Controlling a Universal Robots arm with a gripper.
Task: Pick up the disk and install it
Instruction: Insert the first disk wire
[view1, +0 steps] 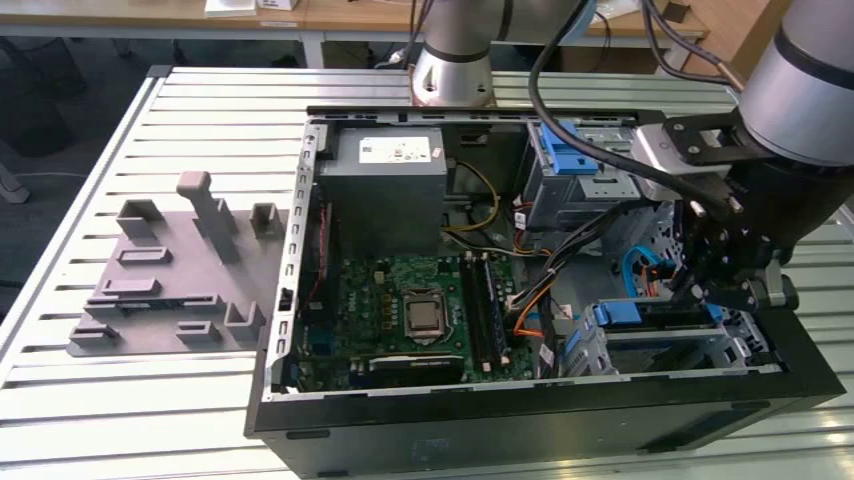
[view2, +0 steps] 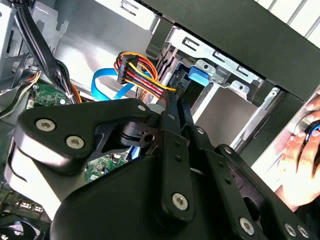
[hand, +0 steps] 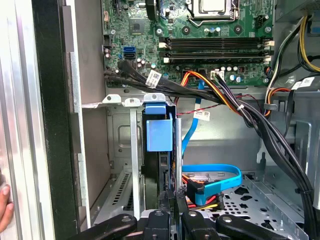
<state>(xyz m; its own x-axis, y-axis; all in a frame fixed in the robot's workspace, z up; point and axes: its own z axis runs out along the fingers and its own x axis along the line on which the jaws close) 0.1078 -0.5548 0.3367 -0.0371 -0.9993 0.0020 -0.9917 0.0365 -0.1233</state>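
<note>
Disk (hand: 159, 137) sits edge-on in its cage (hand: 131, 150), just ahead of our jaws (hand: 171, 202), blue tab (hand: 158, 135) facing us. Jaws look pinched together on its near edge, probably pressing it home along the rails. A hand (view2: 300, 160) is beside the case (view1: 534, 425).

Computer case (view1: 534, 420): open on the counter (view1: 134, 420).
Fixture plate (view1: 174, 270): beside the case, toward the exterior view's left.
Motherboard (view1: 400, 310): inside the case.
Power supply (view1: 387, 190): inside, behind the motherboard.
End effector (view1: 714, 290): over the drive cage (view1: 667, 335), at the exterior view's right.
</note>
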